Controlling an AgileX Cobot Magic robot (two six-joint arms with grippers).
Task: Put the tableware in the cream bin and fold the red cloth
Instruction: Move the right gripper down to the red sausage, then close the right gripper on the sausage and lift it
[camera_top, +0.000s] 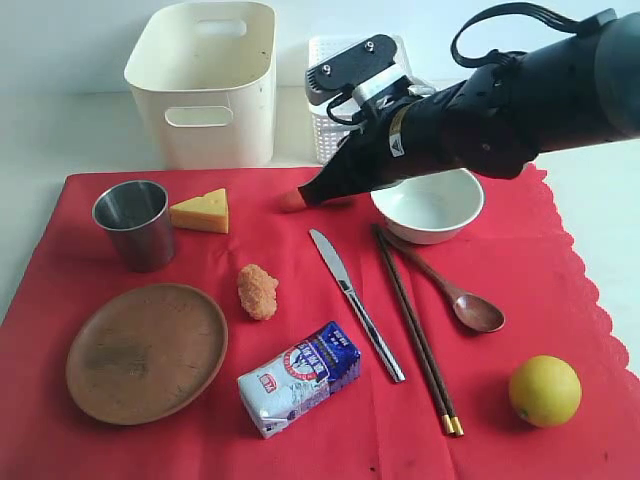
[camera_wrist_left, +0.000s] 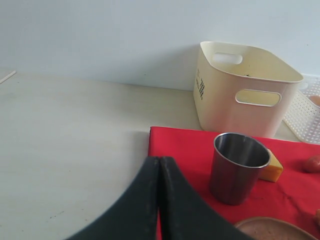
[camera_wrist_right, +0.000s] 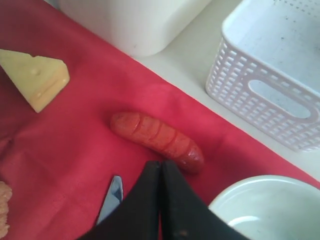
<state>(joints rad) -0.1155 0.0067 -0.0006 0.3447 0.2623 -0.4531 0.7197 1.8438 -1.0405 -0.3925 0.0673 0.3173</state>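
From outside, shows right gripper (camera_top: 305, 197) pressed shut and empty over red cloth (camera_top: 560, 300), tip just beside sausage (camera_top: 291, 202). Pale bowl (camera_top: 428, 205) near on its right. Silver knife (camera_top: 355, 303), chopsticks (camera_top: 415, 330) and wooden spoon (camera_top: 460, 295) nearer the camera. Steel cup (camera_top: 133, 222) and wooden plate (camera_top: 146, 351) well apart to its left, cream bin (camera_top: 205, 80) beyond. On left wrist, shows left gripper (camera_wrist_left: 159, 162) closed on nothing at cloth's edge, cup near ahead, bin farther. On right wrist, shows shut tips just short of sausage, bowl beside, white lattice basket (camera_wrist_right: 275, 75) ahead.
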